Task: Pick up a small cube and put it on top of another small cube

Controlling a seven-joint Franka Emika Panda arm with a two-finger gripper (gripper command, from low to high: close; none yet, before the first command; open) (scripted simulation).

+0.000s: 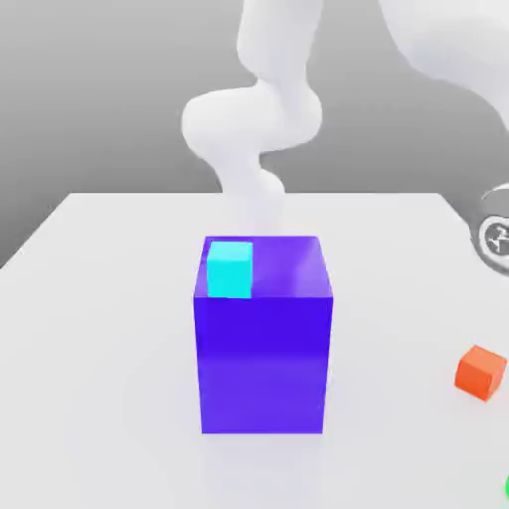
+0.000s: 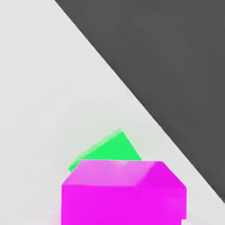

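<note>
The small magenta-pink cube (image 2: 123, 193) sits very close in the hand view, with its top and one side face showing. A green cube (image 2: 110, 149) shows right by it in that view and is partly covered by it. I cannot tell whether the pink cube rests on the green one, stands beside it or is held above it. The green cube lies on the white table (image 2: 52, 88) near its edge. In the exterior view a grey round part of my hand (image 1: 494, 237) shows at the right edge, above the table.
A big purple-blue block (image 1: 263, 348) stands mid-table with a small cyan cube (image 1: 230, 269) on its top, at the corner toward the exterior view's left. A small orange cube (image 1: 481, 372) lies at the exterior view's right. My white arm (image 1: 258, 119) curves behind the block.
</note>
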